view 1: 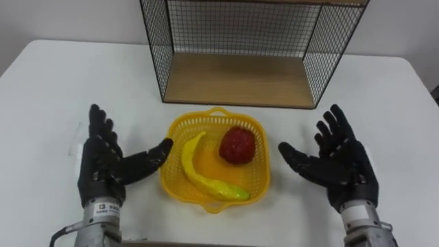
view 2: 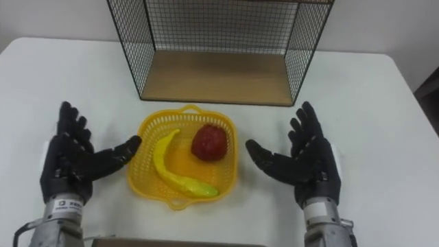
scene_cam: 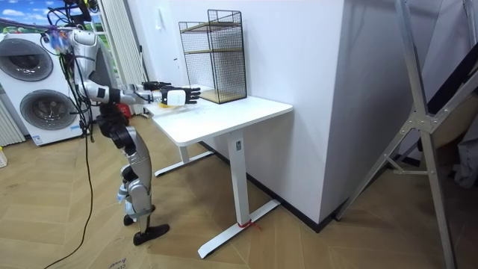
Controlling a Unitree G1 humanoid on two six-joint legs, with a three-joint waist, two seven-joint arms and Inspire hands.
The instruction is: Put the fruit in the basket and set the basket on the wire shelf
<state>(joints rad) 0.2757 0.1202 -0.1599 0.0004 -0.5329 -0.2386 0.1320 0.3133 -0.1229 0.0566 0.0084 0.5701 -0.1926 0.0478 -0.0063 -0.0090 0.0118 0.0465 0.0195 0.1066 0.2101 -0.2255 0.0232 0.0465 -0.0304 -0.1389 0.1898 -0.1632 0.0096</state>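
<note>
A yellow plastic basket (view 1: 175, 180) (view 2: 147, 177) sits on the white table in front of the wire shelf (view 1: 240, 79) (view 2: 214, 75). Inside it lie a yellow banana (view 1: 200, 173) (view 2: 173, 173) and a red apple (view 1: 237, 145) (view 2: 209, 143). My left hand (view 1: 106, 163) (view 2: 70, 159) is open, just left of the basket, its thumb tip at the rim. On the other side my right hand (view 1: 336, 163) (view 2: 305, 159) is open too, a little apart from the basket. In the room view the robot stands at the table's end with both hands (scene_cam: 168, 93) held out over it.
The wire shelf (scene_cam: 213, 56) has a wooden floor board and stands at the back of the white table (view 1: 384, 103), its open front facing me. Bare tabletop lies on both sides. In the room view washing machines (scene_cam: 33, 90) stand behind the robot.
</note>
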